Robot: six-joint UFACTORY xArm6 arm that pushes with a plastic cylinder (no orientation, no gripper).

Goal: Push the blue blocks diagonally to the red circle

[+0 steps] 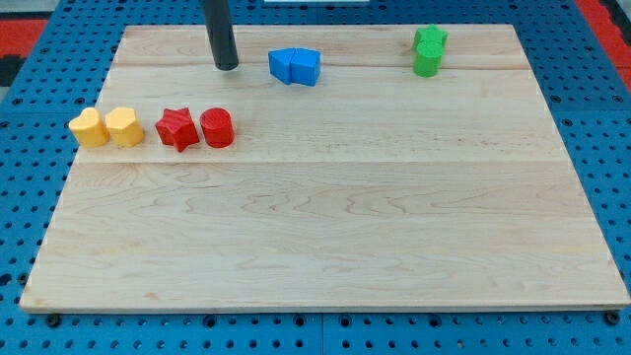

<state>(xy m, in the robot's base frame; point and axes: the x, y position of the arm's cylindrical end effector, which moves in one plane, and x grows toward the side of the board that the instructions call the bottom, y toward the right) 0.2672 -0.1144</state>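
Two blue blocks [295, 66] sit touching each other near the view's top, a little left of centre. The red circle [217, 128] lies at the left, below and left of the blue blocks, touching a red star [177, 128] on its left. My tip [227, 66] rests on the board to the left of the blue blocks, with a gap between them, and above the red circle.
Two yellow blocks [106, 127] sit side by side at the far left, next to the red star. Two green blocks [429, 51] are stacked close together at the top right. The wooden board [325, 227] lies on a blue pegboard surface.
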